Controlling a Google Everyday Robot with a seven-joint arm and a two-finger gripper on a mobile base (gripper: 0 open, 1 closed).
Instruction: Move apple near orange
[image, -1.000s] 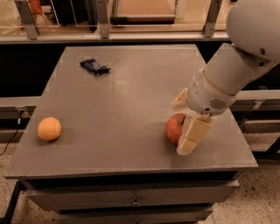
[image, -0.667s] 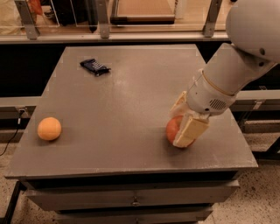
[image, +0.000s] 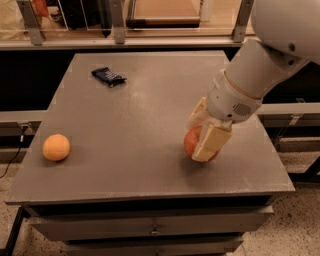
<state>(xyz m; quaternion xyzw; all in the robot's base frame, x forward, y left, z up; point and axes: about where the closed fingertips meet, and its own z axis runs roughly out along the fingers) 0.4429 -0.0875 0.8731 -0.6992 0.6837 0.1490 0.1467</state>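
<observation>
The red-orange apple (image: 189, 142) sits at the right front of the grey table (image: 135, 125). My gripper (image: 201, 146) reaches down from the upper right and is shut on the apple, with one cream finger (image: 212, 142) across its front and the other behind it. The apple is low, at or just above the tabletop, and partly hidden by the front finger. The small light orange (image: 56, 147) lies at the table's left front edge, far to the left of the apple and gripper.
A dark blue packet (image: 108, 76) lies at the back left of the table. A shelf with metal posts (image: 118, 22) runs behind the table. The table's front edge is close below the apple, and its right edge is near the arm.
The fingers stood wider beside the apple before; now they have shut on it. Gripper and apple have shifted slightly left. The orange has not moved.
</observation>
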